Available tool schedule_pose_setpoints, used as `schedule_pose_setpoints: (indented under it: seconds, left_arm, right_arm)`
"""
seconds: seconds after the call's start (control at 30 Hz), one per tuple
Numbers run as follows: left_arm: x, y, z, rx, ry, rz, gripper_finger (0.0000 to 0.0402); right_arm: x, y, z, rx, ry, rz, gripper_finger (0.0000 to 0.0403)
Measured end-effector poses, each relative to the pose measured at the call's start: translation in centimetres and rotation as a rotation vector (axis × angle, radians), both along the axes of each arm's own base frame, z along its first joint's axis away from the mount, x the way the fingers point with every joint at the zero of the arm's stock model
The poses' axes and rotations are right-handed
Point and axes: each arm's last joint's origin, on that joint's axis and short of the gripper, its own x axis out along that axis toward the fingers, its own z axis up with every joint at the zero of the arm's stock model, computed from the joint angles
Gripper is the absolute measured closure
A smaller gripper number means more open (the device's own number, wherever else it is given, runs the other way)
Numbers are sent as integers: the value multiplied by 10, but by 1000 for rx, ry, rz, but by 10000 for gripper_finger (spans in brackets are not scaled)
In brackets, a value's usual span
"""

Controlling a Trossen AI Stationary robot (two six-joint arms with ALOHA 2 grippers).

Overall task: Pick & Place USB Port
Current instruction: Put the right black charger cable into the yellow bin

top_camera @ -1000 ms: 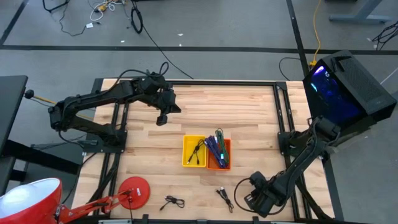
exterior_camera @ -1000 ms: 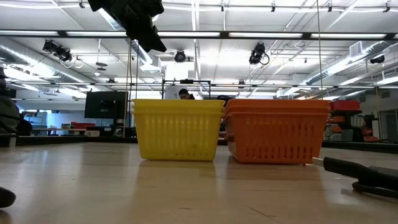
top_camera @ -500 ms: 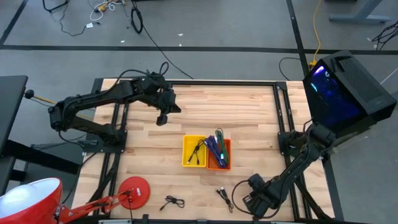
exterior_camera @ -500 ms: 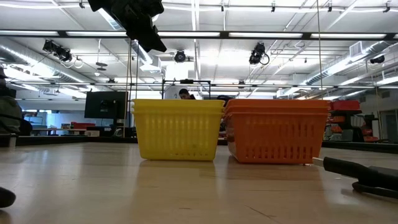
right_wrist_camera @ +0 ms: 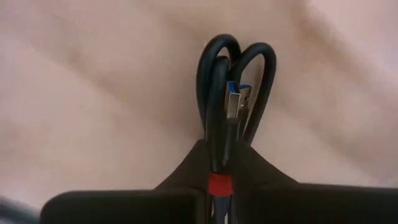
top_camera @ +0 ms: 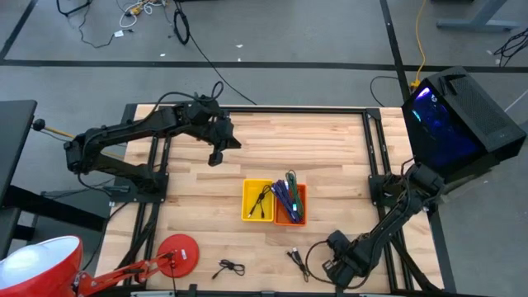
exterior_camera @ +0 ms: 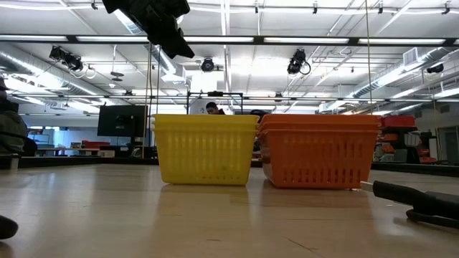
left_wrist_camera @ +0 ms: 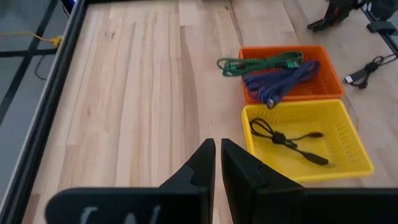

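A black USB cable [right_wrist_camera: 214, 74], bundled in loops with a red band and a silver plug with a blue insert [right_wrist_camera: 234, 102], lies near the table's front edge [top_camera: 297, 261]. My right gripper [right_wrist_camera: 216, 152] is shut on it, low at the front right [top_camera: 320, 266]. My left gripper [left_wrist_camera: 216, 152] hovers shut and empty above the far left of the table [top_camera: 216, 157], high above the baskets in the low view [exterior_camera: 163, 25]. A yellow basket [top_camera: 257, 200] holds a black cable. An orange basket [top_camera: 290, 204] holds green and blue cables. My right gripper pinches the bundled cable between its two fingers at the banded part just behind the plug [right_wrist_camera: 217, 140]. The fingers lie along the bundle. The loops and the plug stick out past the fingertips. Whether the bundle rests on the table cannot be told.
A second black cable [top_camera: 228, 268] lies near the front edge, left of centre. A red round base [top_camera: 177, 252] stands at the front left. The two baskets [exterior_camera: 204, 149] [exterior_camera: 319, 150] stand side by side mid-table. A dark object [exterior_camera: 419, 202] lies low at the right in the low view.
My right gripper has come down a little and closed on the black USB cable.
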Motion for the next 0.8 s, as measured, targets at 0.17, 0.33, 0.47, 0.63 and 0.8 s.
schedule_pose_setpoints:
  seconds: [0.17,0.33,0.47,0.63,0.8]
  left_arm:
    - [2,1,3,7,-39,6,369]
    - [5,2,6,11,-77,10,369]
    - [7,1,10,-15,-128,-23,369]
    - [15,-3,12,-42,-195,-113,369]
    - [31,-11,8,-23,-227,-151,369]
  right_arm:
    - [4,-31,27,-186,-111,51,377]
    - [16,-69,68,-356,-330,167,377]
    - [26,-98,102,-528,-518,268,377]
    - [46,-121,137,-740,-722,392,377]
    - [74,-135,164,-864,-860,541,377]
